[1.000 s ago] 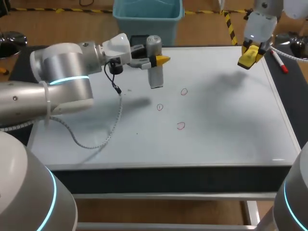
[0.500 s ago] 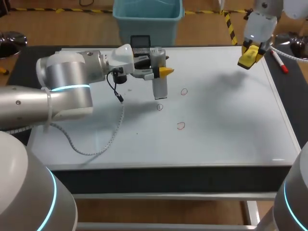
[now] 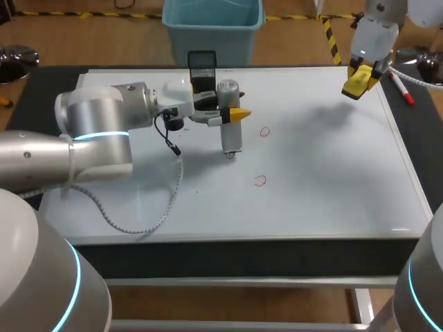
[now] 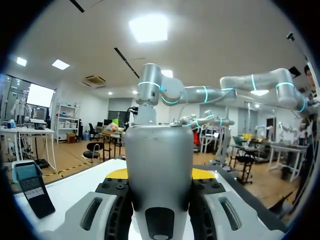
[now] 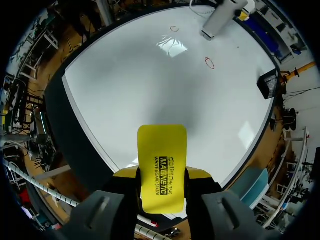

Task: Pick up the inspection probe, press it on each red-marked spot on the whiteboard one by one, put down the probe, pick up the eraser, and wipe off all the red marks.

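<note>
Left pincer [image 3: 228, 112] clamps grey cylindrical probe [image 3: 231, 138] upright near white whiteboard [image 3: 325, 173] centre; my right pincer [image 3: 361, 76] clamps flat yellow eraser [image 3: 354, 87] over its far-right corner.

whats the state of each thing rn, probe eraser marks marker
inspection probe: upright, clamped in the left jaws, tip down on the whiteboard
eraser: clamped in the right jaws, held above the whiteboard's far right corner
red marks: two showing, both unwiped
red marker: lying flat beside the whiteboard's right edge, nothing touching it
</note>
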